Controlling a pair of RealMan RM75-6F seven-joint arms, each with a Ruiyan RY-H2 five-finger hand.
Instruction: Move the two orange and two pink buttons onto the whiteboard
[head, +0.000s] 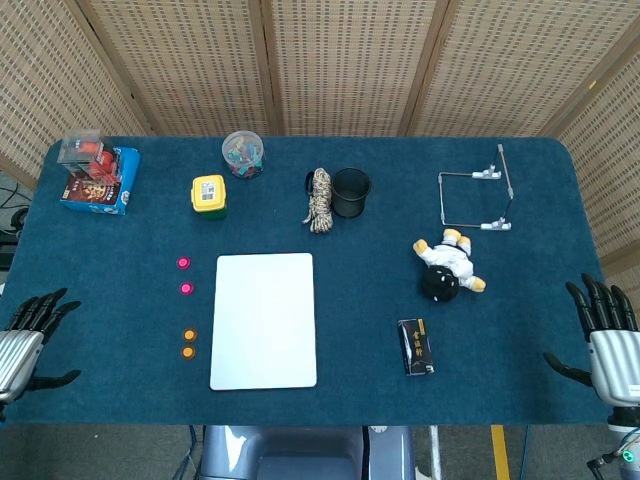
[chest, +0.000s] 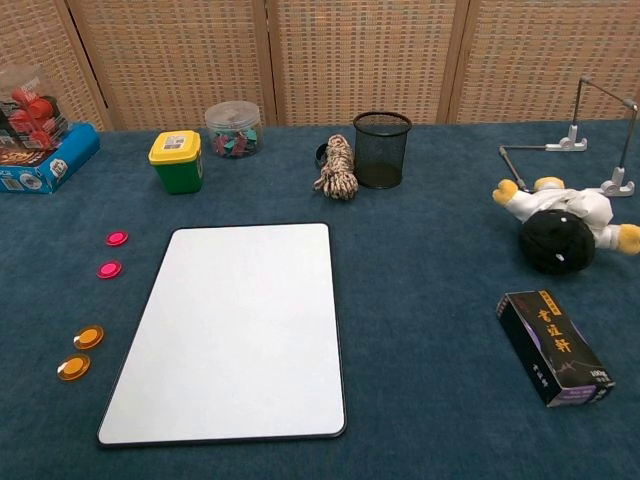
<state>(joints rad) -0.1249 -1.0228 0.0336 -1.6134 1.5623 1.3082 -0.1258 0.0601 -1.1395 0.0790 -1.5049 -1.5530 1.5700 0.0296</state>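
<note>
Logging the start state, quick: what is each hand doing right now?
Left hand: open, fingers apart, holding nothing, at the table's left edge.
Right hand: open, fingers spread, holding nothing, at the table's right edge.

Bare cloth around pink buttons, orange buttons; whiteboard apparently unobstructed.

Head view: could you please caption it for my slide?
Left hand moves in open over the table's left edge, right hand waits open at the right edge; four buttons lie beside the bare whiteboard.
</note>
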